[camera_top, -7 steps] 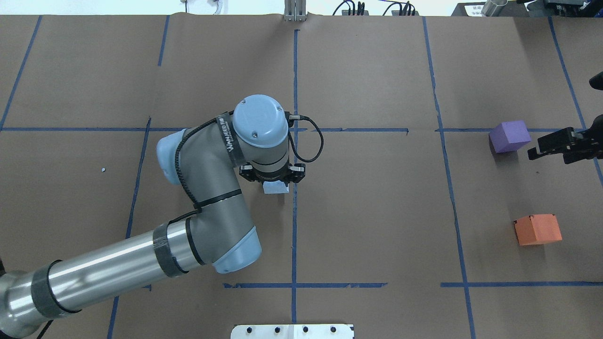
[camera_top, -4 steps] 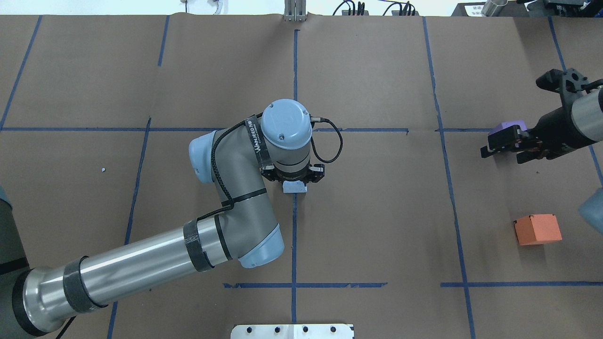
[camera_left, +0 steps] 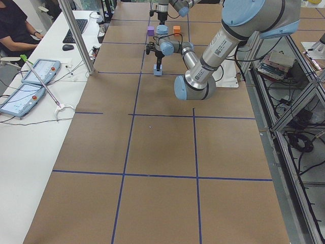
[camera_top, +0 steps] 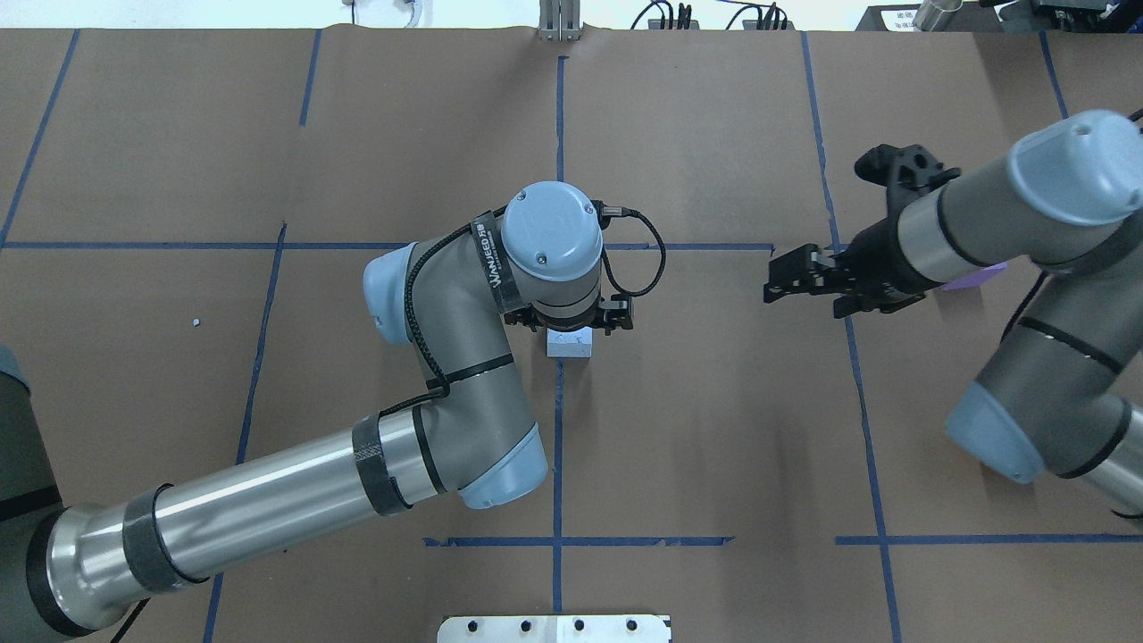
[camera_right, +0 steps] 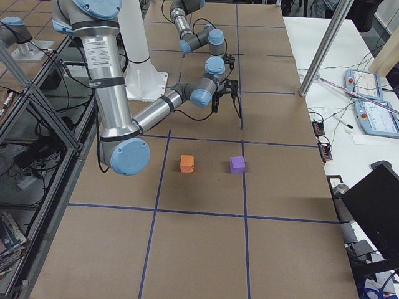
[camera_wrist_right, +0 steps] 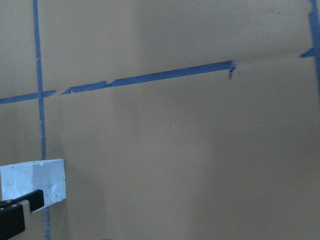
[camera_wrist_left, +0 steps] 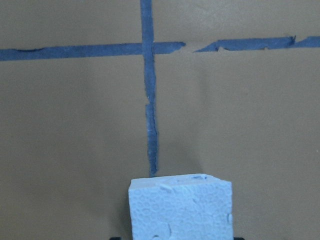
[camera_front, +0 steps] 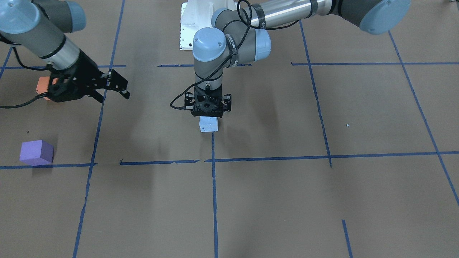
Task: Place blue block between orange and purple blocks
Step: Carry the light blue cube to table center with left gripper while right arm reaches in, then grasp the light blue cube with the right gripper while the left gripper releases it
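Right arm swung inward since a second ago, right gripper (camera_top: 773, 280) spread and empty; left gripper (camera_front: 208, 115), pointing straight down, releases blue block (camera_front: 208, 124) at the centre line (camera_front: 213, 186) (well apart from orange block (camera_right: 186, 163), purple block (camera_right: 237, 164))

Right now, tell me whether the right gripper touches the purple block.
Apart. The front-facing view shows bare table between the right gripper and the purple block.
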Controlling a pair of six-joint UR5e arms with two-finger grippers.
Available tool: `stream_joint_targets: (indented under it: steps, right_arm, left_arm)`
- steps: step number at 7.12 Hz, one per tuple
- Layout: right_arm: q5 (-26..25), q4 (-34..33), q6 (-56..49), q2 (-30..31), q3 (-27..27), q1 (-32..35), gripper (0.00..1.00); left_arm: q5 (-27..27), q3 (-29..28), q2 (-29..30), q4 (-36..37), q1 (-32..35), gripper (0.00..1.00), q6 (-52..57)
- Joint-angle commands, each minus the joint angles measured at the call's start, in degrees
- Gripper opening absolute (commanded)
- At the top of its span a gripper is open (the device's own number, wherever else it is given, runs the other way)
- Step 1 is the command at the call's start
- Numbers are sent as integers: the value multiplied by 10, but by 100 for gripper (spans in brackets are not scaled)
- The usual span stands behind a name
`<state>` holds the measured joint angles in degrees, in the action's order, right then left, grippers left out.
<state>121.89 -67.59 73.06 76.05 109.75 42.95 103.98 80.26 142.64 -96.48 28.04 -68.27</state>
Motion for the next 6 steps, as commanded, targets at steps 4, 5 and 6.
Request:
stream_joint_targets:
  steps: [4, 5, 6]
  right_arm:
    - [-128, -88, 126, -243, -151, -109, 100]
    - [-128, -117, 126, -307, -214, -111, 100]
    - [-128, -117, 117, -347, -274, -112, 100]
  left_arm:
    - [1, 325, -267, 3, 68, 100, 22]
    - [1, 359, -309, 3, 70, 100, 37]
    - [0, 366, -322, 3, 71, 100, 38]
